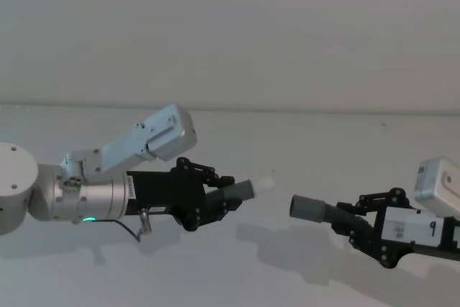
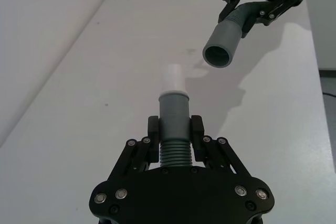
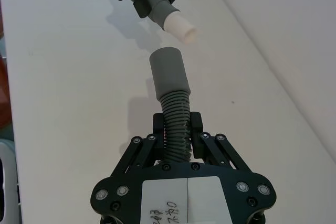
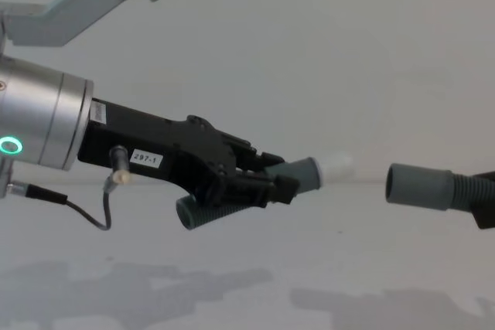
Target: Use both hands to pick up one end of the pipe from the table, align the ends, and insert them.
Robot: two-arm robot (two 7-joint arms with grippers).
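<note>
Head view: the left hand (image 1: 224,196) is seen at lower left of centre, carried on a silver arm with a green ring light (image 1: 88,219), its black fingers pinched on a grey pipe piece (image 1: 241,190) whose white tip (image 1: 264,184) points toward the right of the frame. At lower right, the right hand (image 1: 357,222) is clamped on the second pipe piece (image 1: 316,209), a ribbed hose ending in a wider grey collar that faces left. Both pieces are held above the off-white desk (image 1: 287,141), with their shadows cast on it below. A clear gap is left between the white tip and the collar, and the collar lies a little lower in the frame than the tip.

In the left wrist view, the fingers (image 2: 153,135) are seen pressed against the rear of the smooth grey sleeve, where the ribbed section begins, and the hollow collar mouth (image 2: 217,56) of the other piece appears at upper right, open toward the camera.

In the right wrist view, the ribbed hose (image 3: 176,124) is gripped between the fingers, with the white tip of the other piece at upper centre, near the collar but apart from it.

In the chest view, the two ends face each other across a gap at mid-frame.
</note>
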